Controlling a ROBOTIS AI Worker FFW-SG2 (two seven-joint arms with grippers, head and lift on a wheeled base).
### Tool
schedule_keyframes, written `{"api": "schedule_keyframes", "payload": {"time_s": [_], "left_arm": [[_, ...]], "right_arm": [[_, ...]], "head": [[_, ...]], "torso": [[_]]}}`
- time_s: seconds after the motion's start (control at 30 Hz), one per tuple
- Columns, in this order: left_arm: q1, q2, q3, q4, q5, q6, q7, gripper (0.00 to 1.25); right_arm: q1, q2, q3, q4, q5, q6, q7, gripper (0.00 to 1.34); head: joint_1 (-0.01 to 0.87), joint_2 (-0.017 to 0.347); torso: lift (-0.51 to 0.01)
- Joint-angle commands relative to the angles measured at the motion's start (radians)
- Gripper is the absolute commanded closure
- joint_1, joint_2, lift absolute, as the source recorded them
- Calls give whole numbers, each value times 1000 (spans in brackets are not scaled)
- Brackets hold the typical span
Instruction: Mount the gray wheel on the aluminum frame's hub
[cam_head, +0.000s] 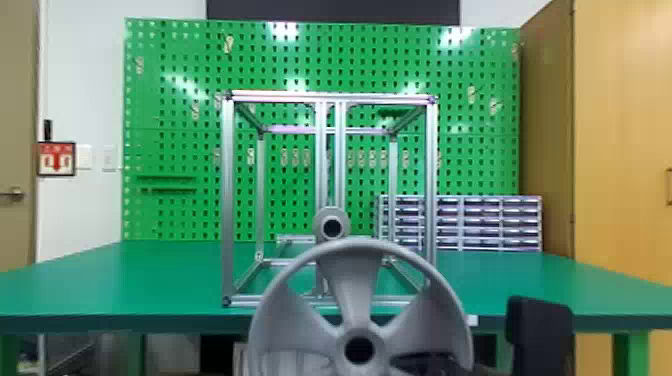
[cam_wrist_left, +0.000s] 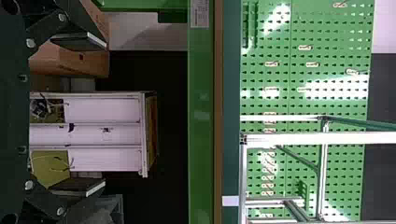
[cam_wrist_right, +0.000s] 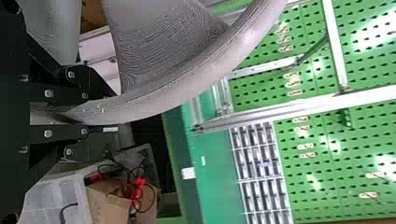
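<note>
The right jaws (cam_head: 540, 330) grip the wheel (cam_head: 356, 280) by its rim. The frame (cam_head: 228, 200) stands near the desk's (cam_head: 150, 280) front edge. The left jaws (cam_wrist_left: 103, 115) are open.

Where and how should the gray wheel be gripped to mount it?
I'd take the outer rim from the robot's right, one finger either side, as the right gripper has it. The rim is a narrow band that fits between fingers, and the wheel stands upright; a side grip should leave its center bore free for the hub.
</note>
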Motion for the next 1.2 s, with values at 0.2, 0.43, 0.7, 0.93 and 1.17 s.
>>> {"api": "schedule_keyframes", "payload": {"time_s": [0.2,0.43,0.7,0.93,1.17], "left_arm": [[1,15,-16,0,-3,17,6,243],[1,27,-35,0,-8,30,12,243],[1,39,-55,0,-11,36,21,245],[-4,51,-70,0,-14,42,26,245],[-10,59,-81,0,-19,43,27,245]], "right_arm": [[-106,28,32,-39,-154,50,-191,1147],[-172,37,37,-39,-240,76,-269,1147],[-223,37,45,-28,-261,91,-313,1145],[-264,37,46,10,-297,106,-352,1147],[-295,37,48,38,-323,122,-356,1147]], "head": [[-5,6],[-5,6],[-5,6],[-5,6],[-5,6]], "torso": [[-499],[-499],[-499],[-499],[-499]]}}
